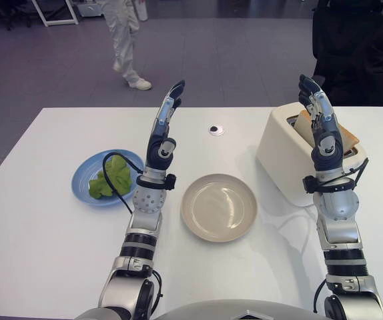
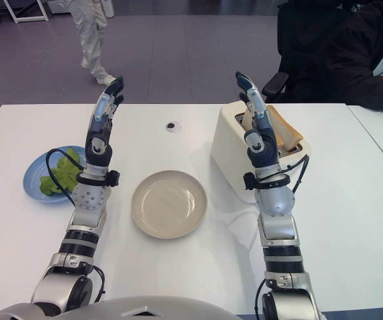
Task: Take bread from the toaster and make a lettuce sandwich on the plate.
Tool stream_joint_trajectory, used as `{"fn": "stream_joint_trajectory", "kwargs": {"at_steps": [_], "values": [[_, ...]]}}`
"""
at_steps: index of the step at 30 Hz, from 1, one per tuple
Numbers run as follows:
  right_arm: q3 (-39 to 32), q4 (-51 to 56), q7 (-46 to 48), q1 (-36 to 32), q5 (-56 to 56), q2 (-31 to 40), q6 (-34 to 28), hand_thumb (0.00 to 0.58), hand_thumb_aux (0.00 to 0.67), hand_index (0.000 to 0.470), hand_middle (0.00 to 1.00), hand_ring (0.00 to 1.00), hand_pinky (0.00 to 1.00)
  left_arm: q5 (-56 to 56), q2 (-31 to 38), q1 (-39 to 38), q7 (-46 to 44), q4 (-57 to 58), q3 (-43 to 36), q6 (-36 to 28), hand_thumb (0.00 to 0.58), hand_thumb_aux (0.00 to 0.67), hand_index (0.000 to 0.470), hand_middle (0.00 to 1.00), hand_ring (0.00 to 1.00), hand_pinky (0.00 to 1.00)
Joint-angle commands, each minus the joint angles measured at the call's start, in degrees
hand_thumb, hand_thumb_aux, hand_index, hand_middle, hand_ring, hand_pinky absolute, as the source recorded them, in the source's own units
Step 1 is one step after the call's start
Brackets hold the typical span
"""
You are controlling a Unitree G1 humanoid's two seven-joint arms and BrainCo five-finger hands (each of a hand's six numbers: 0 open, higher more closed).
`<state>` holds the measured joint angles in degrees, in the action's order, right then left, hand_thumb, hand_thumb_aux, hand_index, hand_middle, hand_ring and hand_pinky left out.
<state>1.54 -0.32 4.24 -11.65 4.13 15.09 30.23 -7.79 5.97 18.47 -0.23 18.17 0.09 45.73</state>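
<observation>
both robot hands raised and empty, bread waiting in the toaster

the left robot hand (image 1: 164, 130) stands upright above the white table (image 1: 45, 253), just left of the frame's middle, its fingers stretched straight and close together, pinching nothing. the right robot hand (image 1: 322, 130) is posed the same way at the right of the frame, in front of the cream, rounded toaster (image 1: 281, 157), fingers straight and empty. it looks near the toaster, but whether it touches it cannot be told. this reads as a ready pose: each robot hand is parked on the side of the things it would likely serve.

two slices of golden-brown toast (image 2: 285, 132) stick up out of the toaster's top slots, tilted a little, with a darker crust edge and a paler face. they stand high enough to offer an edge for a pinch.

the round beige plate (image 1: 193, 215) lies bare at the centre of the frame, between the two arms, a sensible spot for building the sandwich since either robot hand can reach it. at the left of the frame a light blue plate (image 1: 80, 181) holds a crumpled bright green lettuce leaf (image 1: 111, 179), partly behind the left wrist cable. a small black-and-white round disc (image 1: 215, 130) sits on the table at upper centre, well apart from the plates.

judging by this, no step of the sandwich is done yet.
</observation>
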Motion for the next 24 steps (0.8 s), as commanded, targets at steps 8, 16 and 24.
{"fn": "stream_joint_trajectory", "kwargs": {"at_steps": [8, 16, 24], "values": [[0.73, 0.61, 0.14, -0.64, 0.59, -0.4, 0.36, 0.0, 0.0, 0.0, 0.0, 0.0, 0.0, -0.4, 0.93, -0.45, -0.03, -0.17, -0.12, 0.56, 0.0, 0.0, 0.0, 0.0, 0.0, 0.0], [5.34, 0.05, -3.2, -1.59, 5.02, 2.78, -0.06, 0.0, 0.0, 0.0, 0.0, 0.0, 0.0, -0.73, 1.18, -0.41, 0.41, -0.25, 0.02, 0.62, 0.0, 0.0, 0.0, 0.0, 0.0, 0.0], [12.93, 15.14, -13.63, -5.26, 20.8, 17.39, -6.36, 0.0, 0.0, 0.0, 0.0, 0.0, 0.0, -1.03, 1.0, -0.04, 0.95, 0.23, -0.22, 0.55, 0.0, 0.0, 0.0, 0.0, 0.0, 0.0]]}}
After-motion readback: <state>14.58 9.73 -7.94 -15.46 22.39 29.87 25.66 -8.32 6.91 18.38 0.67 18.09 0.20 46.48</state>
